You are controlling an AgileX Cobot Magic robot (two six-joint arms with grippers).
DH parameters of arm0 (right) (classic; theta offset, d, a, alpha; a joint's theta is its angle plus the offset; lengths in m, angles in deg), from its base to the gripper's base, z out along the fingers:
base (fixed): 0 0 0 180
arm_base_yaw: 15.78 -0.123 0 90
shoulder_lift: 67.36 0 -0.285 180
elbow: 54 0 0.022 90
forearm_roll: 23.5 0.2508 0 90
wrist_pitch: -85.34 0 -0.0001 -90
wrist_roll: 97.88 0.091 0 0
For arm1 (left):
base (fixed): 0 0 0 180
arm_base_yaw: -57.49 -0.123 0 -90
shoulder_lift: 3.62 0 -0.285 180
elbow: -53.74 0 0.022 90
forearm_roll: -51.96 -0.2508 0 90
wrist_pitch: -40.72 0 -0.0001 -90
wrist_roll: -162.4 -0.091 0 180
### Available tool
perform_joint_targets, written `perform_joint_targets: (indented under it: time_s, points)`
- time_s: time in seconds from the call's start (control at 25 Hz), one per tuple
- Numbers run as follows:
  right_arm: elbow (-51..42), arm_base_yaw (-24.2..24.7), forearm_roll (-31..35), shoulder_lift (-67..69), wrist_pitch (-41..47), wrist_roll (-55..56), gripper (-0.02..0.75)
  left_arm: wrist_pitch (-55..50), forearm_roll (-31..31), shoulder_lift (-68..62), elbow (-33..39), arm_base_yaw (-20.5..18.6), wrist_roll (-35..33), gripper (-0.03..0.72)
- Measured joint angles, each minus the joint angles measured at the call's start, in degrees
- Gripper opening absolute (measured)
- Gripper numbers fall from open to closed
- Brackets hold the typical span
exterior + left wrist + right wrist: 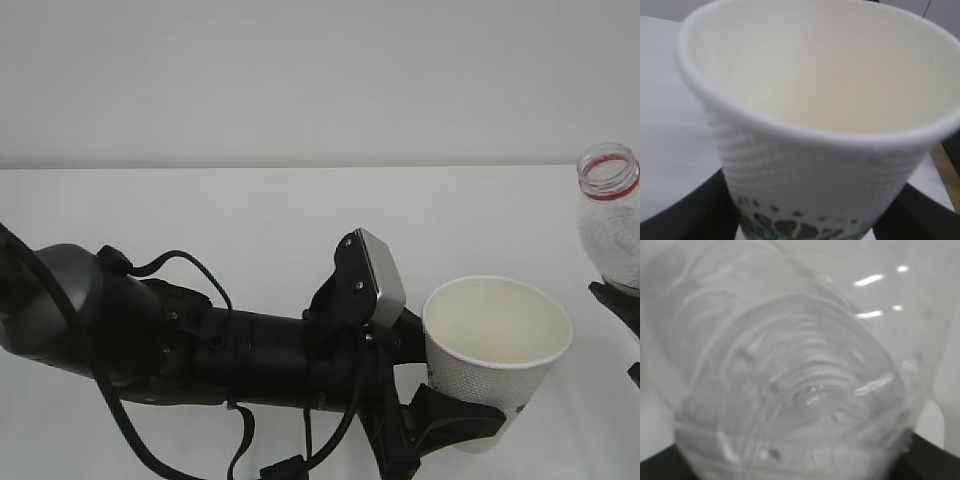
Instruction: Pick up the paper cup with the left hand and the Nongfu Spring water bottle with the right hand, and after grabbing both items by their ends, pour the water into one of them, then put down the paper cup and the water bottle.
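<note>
The white dimpled paper cup (497, 345) stands upright at the lower right, and its cream inside looks empty. My left gripper (468, 405) is shut on its lower wall, with a black finger (455, 420) on the near side. In the left wrist view the paper cup (815, 125) fills the frame between the left gripper's (805, 217) dark fingers (685, 212). The clear Nongfu Spring water bottle (612, 215) rises at the right edge, uncapped, with a red neck ring. My right gripper (622, 308) is shut on it low down. The bottle (790, 380) fills the right wrist view above the right gripper (797, 467). I cannot make out any water.
The white table (200, 215) runs back to a pale wall. My left arm (200, 345), with its cables and grey camera box (380, 265), lies across the lower left of the exterior view.
</note>
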Motion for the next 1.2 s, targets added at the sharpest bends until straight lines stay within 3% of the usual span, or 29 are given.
perform_joint_targets:
  time_s: [1.2]
  points:
    - [0.00, 0.00, -0.34, 0.00, -2.86, 1.28, 0.485, 0.00, 0.00, 0.00, 0.00, 0.00, 0.10, 0.522]
